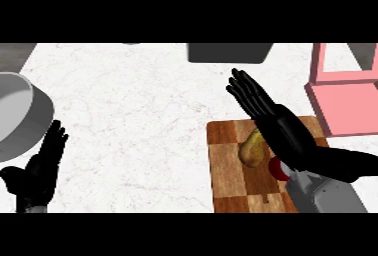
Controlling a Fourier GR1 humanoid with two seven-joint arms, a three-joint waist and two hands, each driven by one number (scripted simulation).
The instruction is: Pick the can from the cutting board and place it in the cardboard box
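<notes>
- Two black hands show over a white, marbled desk (148,110), both on grey forearms coming in from the lower edge.
- Right hand (284,127): it lies above the cutting board (229,170), stretched up and to the left, with its fingers (247,92) straight and close together, reaching past the board's upper edge over the bare desk. It holds nothing that can be seen.
- Left hand (40,167): it rests at the lower left, fingers straight and pointing up, thumb out to the left, just beside a large grey round vessel (22,112) at the left edge.
- Cutting board: a chequered wooden board at the lower right, long side running up and down the view.
- On the board lies a yellowish-green, pear-shaped thing (252,149), partly hidden by the right hand and wrist.
- Just below it, at the right wrist, a small red and white rounded thing (278,169) peeps out; this may be the can, but too little of it shows to tell.
- Pink box (343,100): an open-topped, pink-walled box stands at the right edge, touching or just beside the board's upper right corner.
- A dark grey block (225,52) sits at the upper edge, well apart from the board.
</notes>
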